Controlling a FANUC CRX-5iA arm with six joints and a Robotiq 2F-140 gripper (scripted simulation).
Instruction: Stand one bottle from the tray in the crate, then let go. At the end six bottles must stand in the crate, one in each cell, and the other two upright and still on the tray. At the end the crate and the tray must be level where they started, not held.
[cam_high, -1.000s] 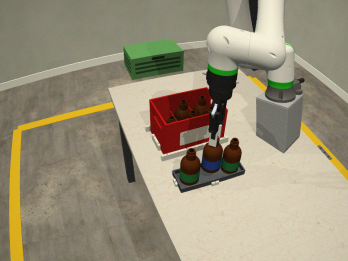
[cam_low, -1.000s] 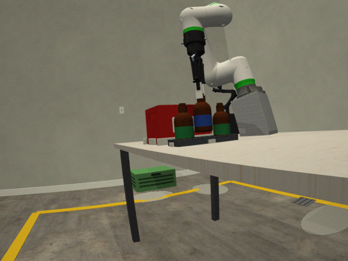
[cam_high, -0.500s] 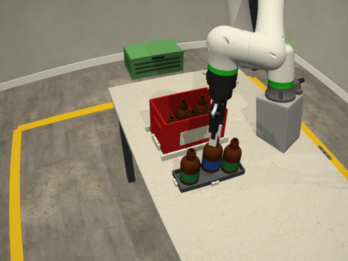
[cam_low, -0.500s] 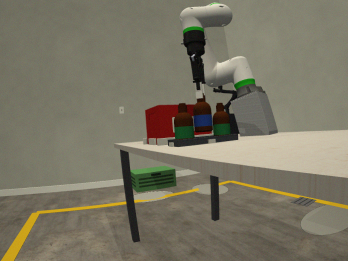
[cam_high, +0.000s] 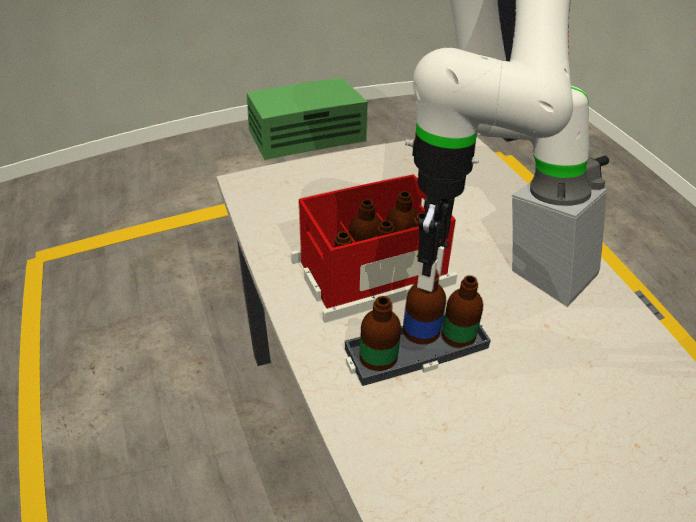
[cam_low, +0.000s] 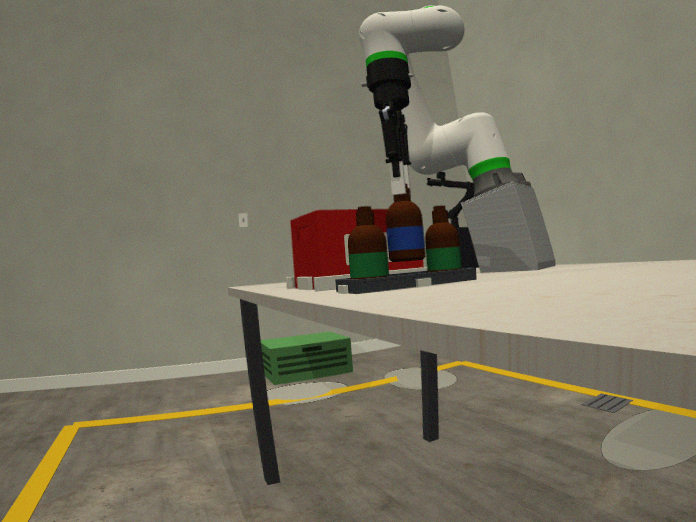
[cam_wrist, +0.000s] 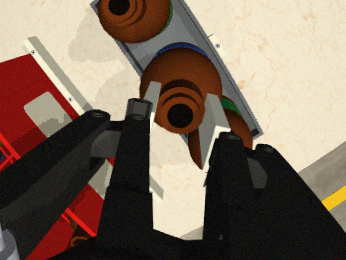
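Observation:
My gripper (cam_high: 432, 275) (cam_low: 400, 184) (cam_wrist: 180, 105) is shut on the neck of a brown bottle with a blue band (cam_high: 424, 306) (cam_low: 404, 216) (cam_wrist: 172, 70). The bottle hangs upright, its base a little above the grey tray (cam_high: 418, 368) (cam_low: 393, 283) (cam_wrist: 185, 35). A green-banded bottle (cam_high: 380, 334) (cam_low: 367, 241) (cam_wrist: 242, 127) stands at the tray's left end in the top view, another (cam_high: 463, 309) (cam_low: 442, 235) (cam_wrist: 135, 27) at its right end. Several brown bottles (cam_high: 365, 226) stand in the red crate (cam_high: 331, 275) (cam_low: 320, 241) (cam_wrist: 20, 82); its walls and my gripper hide part of the inside.
Pale locating strips (cam_high: 365, 303) lie around the crate's foot, and small pale blocks (cam_high: 430, 366) touch the tray. The grey robot pedestal (cam_high: 556, 247) (cam_low: 505, 230) stands to the right. A green box (cam_high: 309, 117) (cam_low: 309, 359) stands on the floor beyond the table.

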